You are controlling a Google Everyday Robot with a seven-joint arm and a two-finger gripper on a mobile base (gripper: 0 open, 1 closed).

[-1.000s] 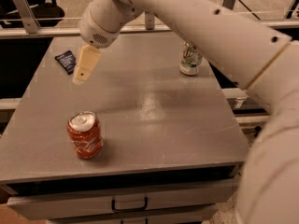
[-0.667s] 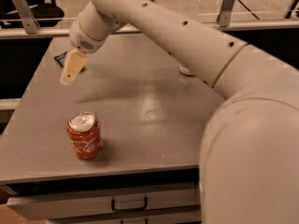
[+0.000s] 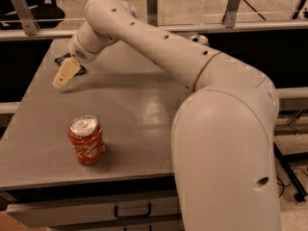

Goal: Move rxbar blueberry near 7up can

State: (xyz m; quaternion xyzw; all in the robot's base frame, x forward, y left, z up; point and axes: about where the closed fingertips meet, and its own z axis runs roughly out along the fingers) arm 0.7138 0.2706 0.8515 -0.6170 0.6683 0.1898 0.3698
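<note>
The rxbar blueberry, a dark flat wrapper, lies at the far left of the grey table, mostly covered by my gripper. My gripper is low over the table at the bar's near edge, its tan tip pointing down and left. I cannot tell whether it touches the bar. The 7up can is mostly hidden behind my arm, which stretches across the back of the table.
An orange-red can stands upright near the front left of the table. A rail with metal posts runs behind the table. A drawer with a handle sits under the front edge.
My gripper has moved left and down towards the bar at the table's far left. My arm has swung across and now covers most of the 7up can.
</note>
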